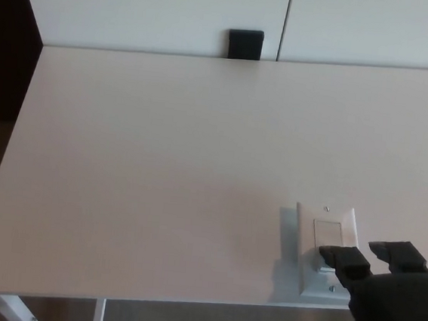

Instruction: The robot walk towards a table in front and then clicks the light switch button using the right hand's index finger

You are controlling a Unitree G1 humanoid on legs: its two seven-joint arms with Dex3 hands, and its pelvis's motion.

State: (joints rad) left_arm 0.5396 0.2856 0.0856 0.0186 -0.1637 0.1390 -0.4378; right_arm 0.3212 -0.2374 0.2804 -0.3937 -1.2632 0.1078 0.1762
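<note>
A white light switch plate (325, 246) lies flat near the front edge of the pale table (161, 163), at the right. My right hand (389, 306) comes in from the bottom right corner, black, holding nothing. Its two fingers are stretched forward and slightly apart. The left one of these fingertips (337, 257) lies over the lower end of the rocker button; whether it presses down I cannot tell. The other finger (391, 253) hangs just right of the plate. My left hand does not show.
A small black box (245, 44) sits against the white wall at the table's far edge. The table's left edge runs beside a dark area. A white table leg (97, 315) shows below the front edge.
</note>
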